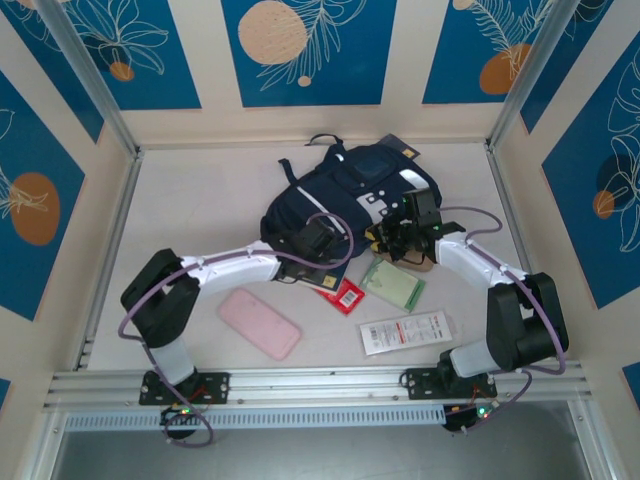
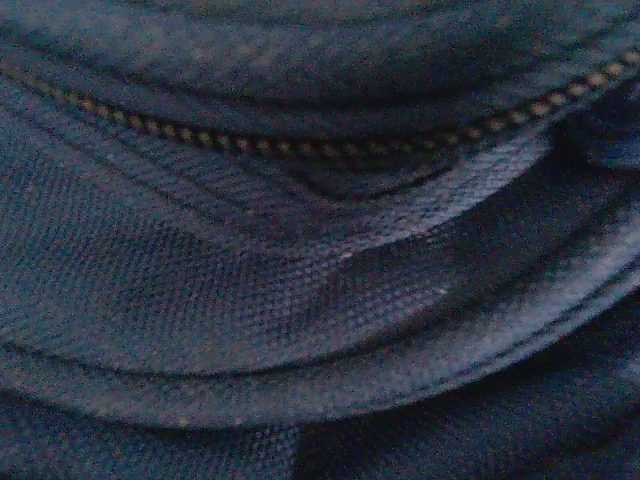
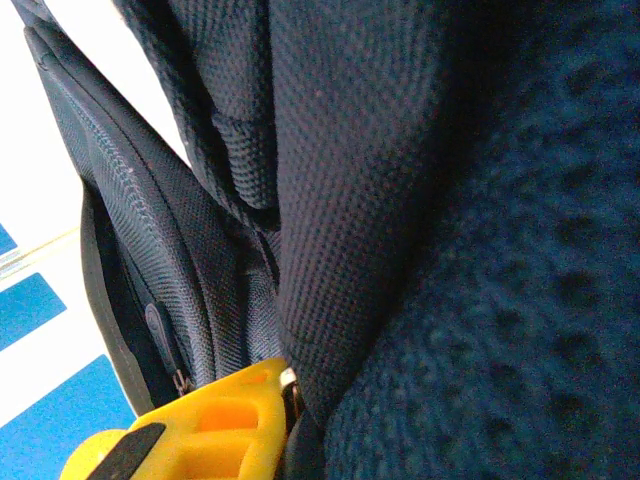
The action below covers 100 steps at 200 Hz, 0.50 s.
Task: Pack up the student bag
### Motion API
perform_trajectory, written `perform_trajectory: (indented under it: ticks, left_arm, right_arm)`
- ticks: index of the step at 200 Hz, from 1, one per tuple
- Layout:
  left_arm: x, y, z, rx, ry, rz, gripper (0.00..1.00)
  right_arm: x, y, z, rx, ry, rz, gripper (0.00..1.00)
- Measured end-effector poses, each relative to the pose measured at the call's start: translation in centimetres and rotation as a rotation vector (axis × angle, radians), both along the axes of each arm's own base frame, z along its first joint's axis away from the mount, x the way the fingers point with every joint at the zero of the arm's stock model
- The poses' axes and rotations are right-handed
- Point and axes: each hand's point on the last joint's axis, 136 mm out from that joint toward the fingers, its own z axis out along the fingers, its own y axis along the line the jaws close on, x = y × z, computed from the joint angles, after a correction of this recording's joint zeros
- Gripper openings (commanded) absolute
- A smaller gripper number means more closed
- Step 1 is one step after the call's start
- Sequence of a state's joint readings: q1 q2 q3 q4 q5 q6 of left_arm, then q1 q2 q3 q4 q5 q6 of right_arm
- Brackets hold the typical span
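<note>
Top external view puts the student bag (image 1: 345,190) near the far edge of the table (image 1: 200,215), the right gripper (image 1: 392,236) pinching its fabric, the left gripper (image 1: 312,240) against its near side with jaws I cannot read; opening it seems in hand, next needing the mouth spread wide.

Bright even overhead, wrist views dim — blurred

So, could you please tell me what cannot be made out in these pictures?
Left pincer open or shut: top view, its own wrist covers the tips at the student bag.
Right pincer grip: right wrist view, the bottom edge cuts its yellow finger short.
Print on the white packet and green packet: top view, too small.
</note>
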<state>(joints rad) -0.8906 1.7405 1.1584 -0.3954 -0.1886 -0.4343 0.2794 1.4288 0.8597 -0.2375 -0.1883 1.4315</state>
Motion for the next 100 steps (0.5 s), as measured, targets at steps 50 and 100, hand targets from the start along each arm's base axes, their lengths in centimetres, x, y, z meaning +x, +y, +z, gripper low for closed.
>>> perform_trajectory:
  ticks: [50, 100]
  left_arm:
    - [0.1, 0.3, 0.0, 0.017, -0.011, 0.008, 0.0]
    - [-0.3, 1.1, 1.0, 0.009, -0.034, 0.012, 0.0]
  right_arm:
    - [-0.1, 0.0, -0.3, 0.004, -0.002, 0.001, 0.0]
    - [-0.1, -0.5, -0.3, 0.013, -0.002, 0.011, 0.0]
